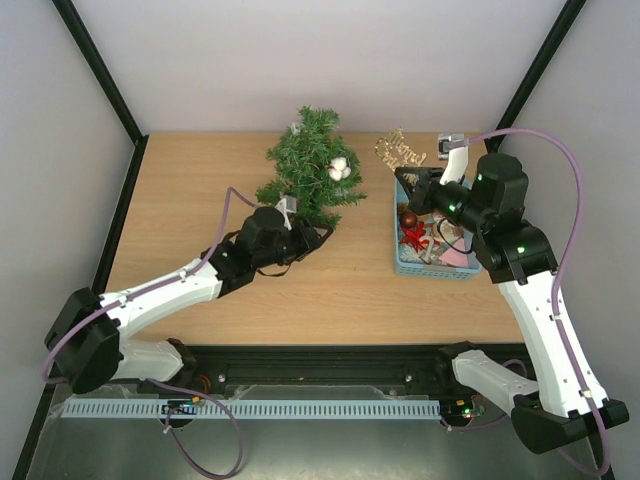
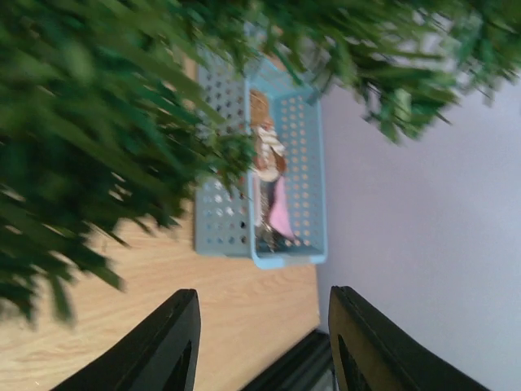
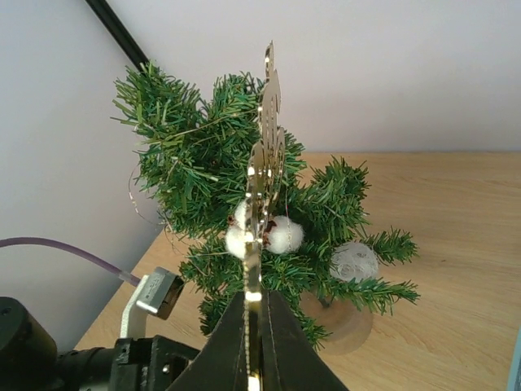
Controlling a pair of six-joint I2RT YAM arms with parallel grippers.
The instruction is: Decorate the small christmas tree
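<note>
The small christmas tree (image 1: 311,168) stands at the back middle of the table, with white cotton balls (image 1: 340,168) on it. My left gripper (image 1: 314,236) is open and empty, low beside the tree's near side; in the left wrist view its fingers (image 2: 171,342) are spread, with green branches (image 2: 98,122) above them. My right gripper (image 1: 407,181) is shut on a flat gold ornament (image 1: 399,150), held above the basket's far end. In the right wrist view the ornament (image 3: 263,163) stands edge-on between the closed jaws (image 3: 259,298), in front of the tree (image 3: 212,175), its white balls (image 3: 281,235) and tan base (image 3: 346,322).
A light-blue basket (image 1: 405,266) at the right holds a red-brown ball, red and pink pieces and other decorations; it also shows in the left wrist view (image 2: 313,163). A whitish ball (image 3: 354,261) hangs low on the tree. A small grey camera sits on my right wrist.
</note>
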